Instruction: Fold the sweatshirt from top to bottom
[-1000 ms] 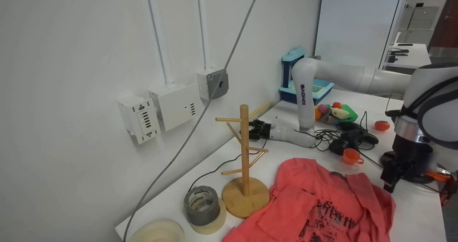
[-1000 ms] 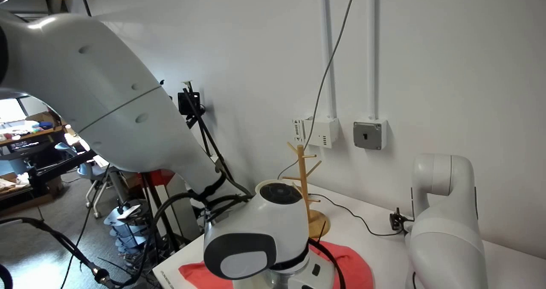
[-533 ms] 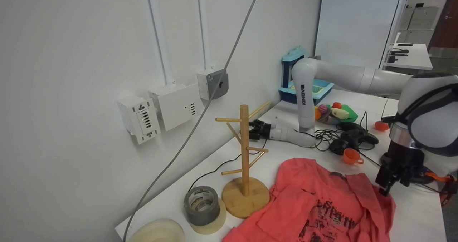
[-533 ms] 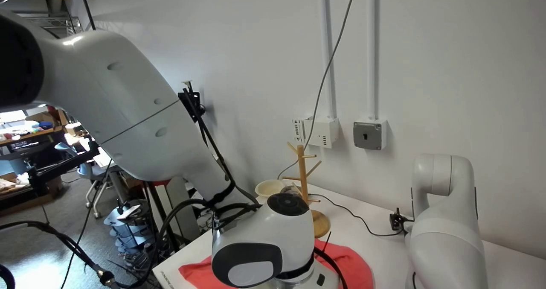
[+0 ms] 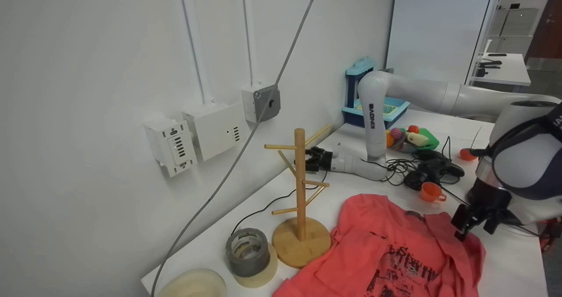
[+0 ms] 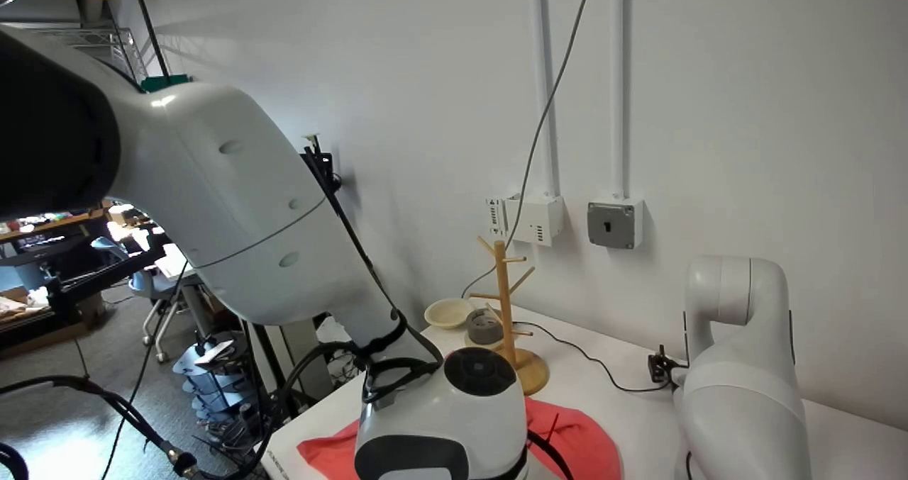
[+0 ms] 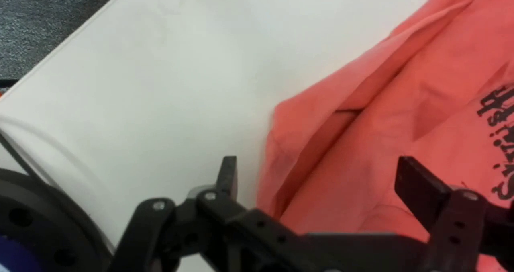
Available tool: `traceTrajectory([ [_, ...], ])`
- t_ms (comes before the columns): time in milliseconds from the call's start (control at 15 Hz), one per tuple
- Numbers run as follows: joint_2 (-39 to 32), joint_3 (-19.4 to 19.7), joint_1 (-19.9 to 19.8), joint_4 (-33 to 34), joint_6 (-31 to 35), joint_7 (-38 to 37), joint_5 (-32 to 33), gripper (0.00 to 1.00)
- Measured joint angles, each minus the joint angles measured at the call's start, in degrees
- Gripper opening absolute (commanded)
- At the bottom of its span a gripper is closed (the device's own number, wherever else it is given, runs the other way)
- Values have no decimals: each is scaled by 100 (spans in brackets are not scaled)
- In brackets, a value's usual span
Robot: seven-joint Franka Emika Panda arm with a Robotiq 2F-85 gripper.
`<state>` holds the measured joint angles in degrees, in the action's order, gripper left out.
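Note:
The coral-red sweatshirt (image 5: 364, 244) lies spread and wrinkled on the white table, with dark lettering on its front. Part of it shows in an exterior view (image 6: 582, 441), behind the arm. My gripper (image 5: 475, 232) is at the sweatshirt's upper corner, beside the folded-over fabric. In the wrist view my gripper (image 7: 317, 161) is open with its fingers wide apart. The sweatshirt's edge (image 7: 289, 143) lies between the fingers. The left finger (image 7: 229, 175) is over bare table and the right finger (image 7: 419, 187) is over the fabric. Nothing is held. Whether the fingertips touch cannot be told.
A wooden peg stand (image 5: 300, 191) stands beside the sweatshirt, with tape rolls (image 5: 248, 253) and a cream bowl (image 5: 193, 284) nearby. An orange cup (image 5: 431, 192), a black controller (image 5: 439, 169) with cables and another white arm (image 5: 373, 117) are beyond it.
My gripper has moved left in an exterior view, from beside the sweatshirt to over its upper corner. The arm has swung over with it. The sweatshirt has not visibly moved.

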<state>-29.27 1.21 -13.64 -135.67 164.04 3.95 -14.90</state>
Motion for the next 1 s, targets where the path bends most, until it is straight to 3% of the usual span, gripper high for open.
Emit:
traceTrajectory([
  [400, -493, -686, -691, 386, 606, -12, -595, 100],
  [800, -853, -760, -873, 591, 952, -364, -601, 100],
  [933, -928, -760, -887, 639, 990, -472, -601, 74],
  [1000, -957, -760, -888, 664, 992, -512, -601, 66],
])
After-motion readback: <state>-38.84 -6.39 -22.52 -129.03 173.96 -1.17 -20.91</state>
